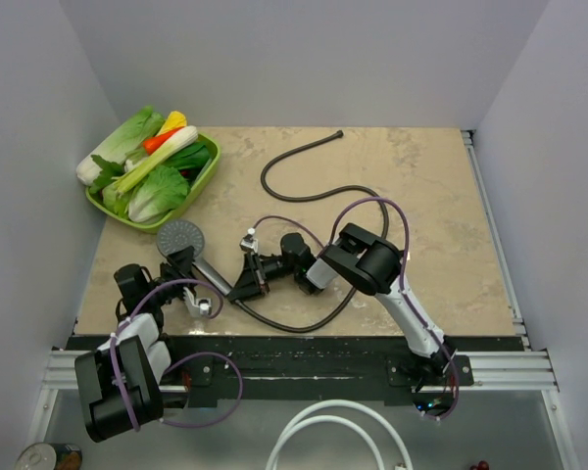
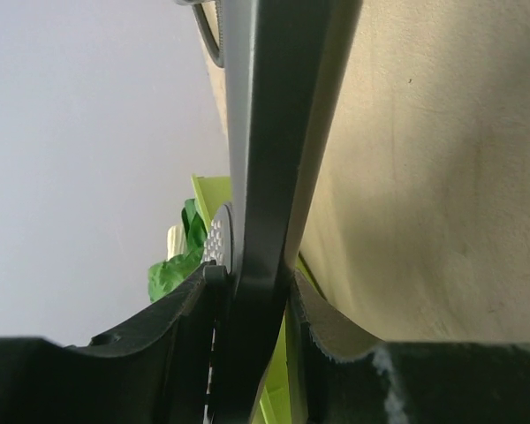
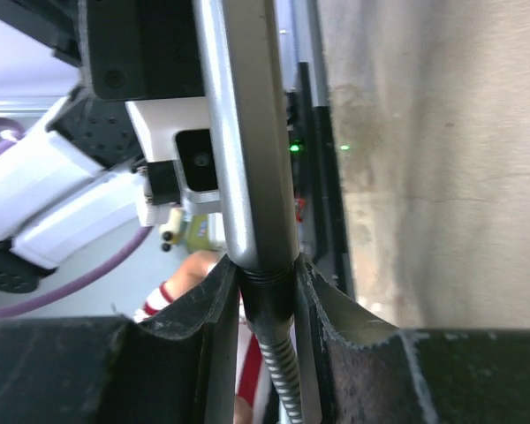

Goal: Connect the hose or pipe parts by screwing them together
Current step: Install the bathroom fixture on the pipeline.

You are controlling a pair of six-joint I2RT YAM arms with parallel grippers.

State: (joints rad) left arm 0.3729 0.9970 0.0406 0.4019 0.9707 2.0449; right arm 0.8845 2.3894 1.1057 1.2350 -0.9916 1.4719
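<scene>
Seemingly 1 joint is almost made: the left gripper jaws clamp the shower-head handle, and the right gripper jaws clamp the hose nut at its end. How tight the thread is, I cannot tell.

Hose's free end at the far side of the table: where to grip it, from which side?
Grip the hose right behind its free end nut. That stretch lies flat on the table, nearly straight, angled toward the far right, so come straight down from above, jaws across its axis. The nut probably gives a stop against slipping.
</scene>
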